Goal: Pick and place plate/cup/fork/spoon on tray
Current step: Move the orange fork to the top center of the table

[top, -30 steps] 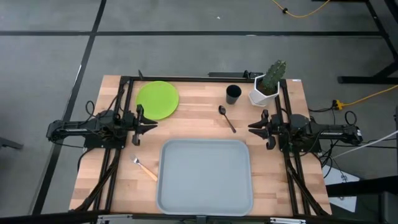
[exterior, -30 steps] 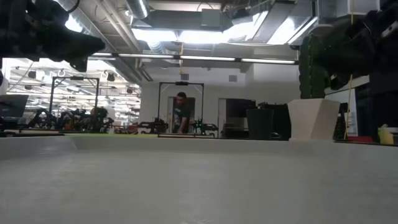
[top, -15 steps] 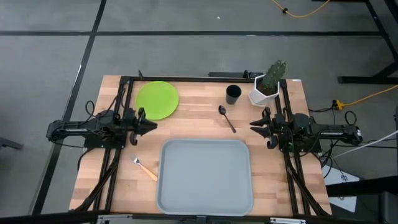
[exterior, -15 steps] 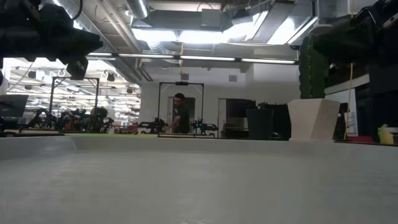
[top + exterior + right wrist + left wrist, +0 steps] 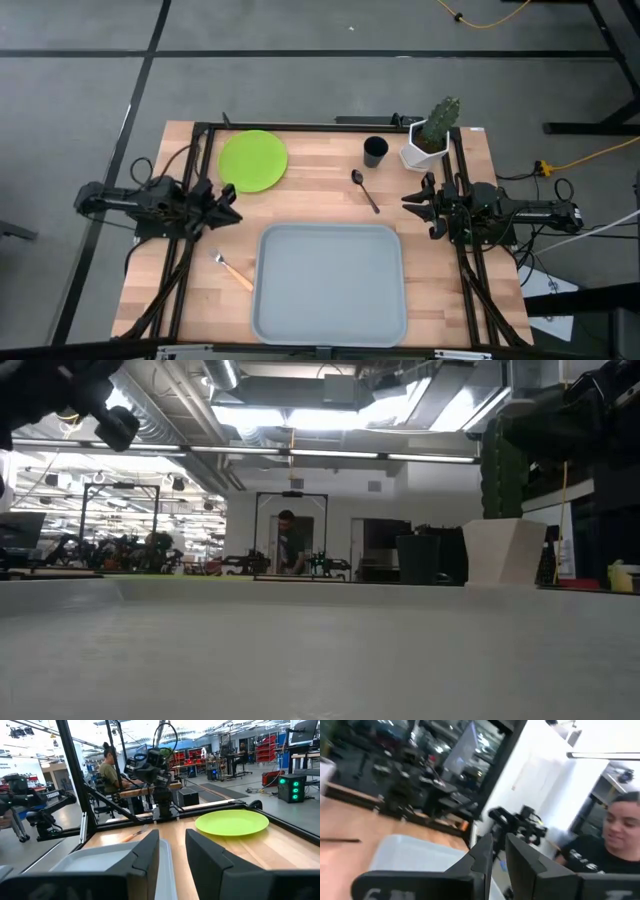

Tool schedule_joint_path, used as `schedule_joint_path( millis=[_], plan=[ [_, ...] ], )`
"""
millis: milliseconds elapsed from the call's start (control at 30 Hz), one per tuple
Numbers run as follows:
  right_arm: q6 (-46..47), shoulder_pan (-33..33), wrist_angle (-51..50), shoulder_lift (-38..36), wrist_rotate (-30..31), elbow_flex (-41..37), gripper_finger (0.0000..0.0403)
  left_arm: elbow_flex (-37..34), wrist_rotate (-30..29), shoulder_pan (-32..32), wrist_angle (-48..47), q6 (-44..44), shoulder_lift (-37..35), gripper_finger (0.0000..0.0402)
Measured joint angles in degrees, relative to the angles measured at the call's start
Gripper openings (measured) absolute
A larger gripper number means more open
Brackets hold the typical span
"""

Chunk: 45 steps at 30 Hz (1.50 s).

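Your tray (image 5: 330, 283) lies bare at the near middle of the wooden surface (image 5: 320, 205), long side toward you — nothing is loaded yet, so all four picks remain. The plate (image 5: 253, 160) sits flat at the far left, the cup (image 5: 375, 151) upright at the far right just beside a white pot holding a cactus (image 5: 430, 135), which is no part of the job. The spoon (image 5: 364, 189) lies between cup and tray, apart from both; the fork (image 5: 232, 269) lies just off the tray's left edge, tines pointing away from it. Your left tool (image 5: 226, 203) hangs above the surface between plate and fork, its fingers (image 5: 485, 855) nearly together with only a thin gap and gripping nothing — probably staged for one of those two pieces. Your right tool (image 5: 414, 205) waits at the right edge near the spoon, fingers (image 5: 147, 852) parted and empty. The spread seems meant to give each arm its own nearby items. The surface is pale butcher-block inside a black frame, on grey floor with a yellow cable (image 5: 490, 18); beyond it the wrist and low views show a bright lab with other rigs and people at benches.
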Motion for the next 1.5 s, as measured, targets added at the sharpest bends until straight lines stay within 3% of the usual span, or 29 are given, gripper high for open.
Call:
schedule_joint_path(
  millis=[200, 333, 600, 767, 933, 1167, 1333, 1500],
  plan=[
    [0.0, 0.0, 0.0, 0.0, 0.0, 0.0, 0.01, 5.9, -5.0, -6.9, 1.0, 1.8, 11.9, 0.0044],
    [1.7, 0.0, 0.0, 0.0, 0.0, 0.0, 0.01, 14.4, -3.7, -10.7, -4.4, 1.3, 24.6, 0.0044],
    [3.3, 0.0, -0.9, 0.0, 0.0, 0.0, 0.01, 29.7, -0.7, -18.1, -40.0, -29.2, 42.2, 0.0044],
    [3.4, 0.0, -3.2, 0.0, -0.1, 0.0, 0.01, 30.3, -0.8, -23.6, -48.4, -46.4, 49.3, 0.0044],
    [3.5, 0.0, -4.7, 0.0, -0.1, 0.0, 0.01, 30.3, -3.4, -28.0, -49.4, -53.2, 56.2, 0.0044],
    [4.9, 0.0, -4.8, 0.0, -0.1, 0.0, 0.01, 30.3, -1.8, -31.3, -49.3, -69.5, 66.5, 0.0044],
    [4.8, 0.0, -4.8, 0.0, -0.1, 0.0, 0.01, 30.3, -0.7, -32.4, -44.9, -71.3, 72.3, 0.0044],
    [4.7, 0.0, -4.8, 0.0, 0.0, 0.0, 0.01, 30.3, -3.4, -32.0, -40.4, -71.6, 75.3, 0.0044]
  ],
)
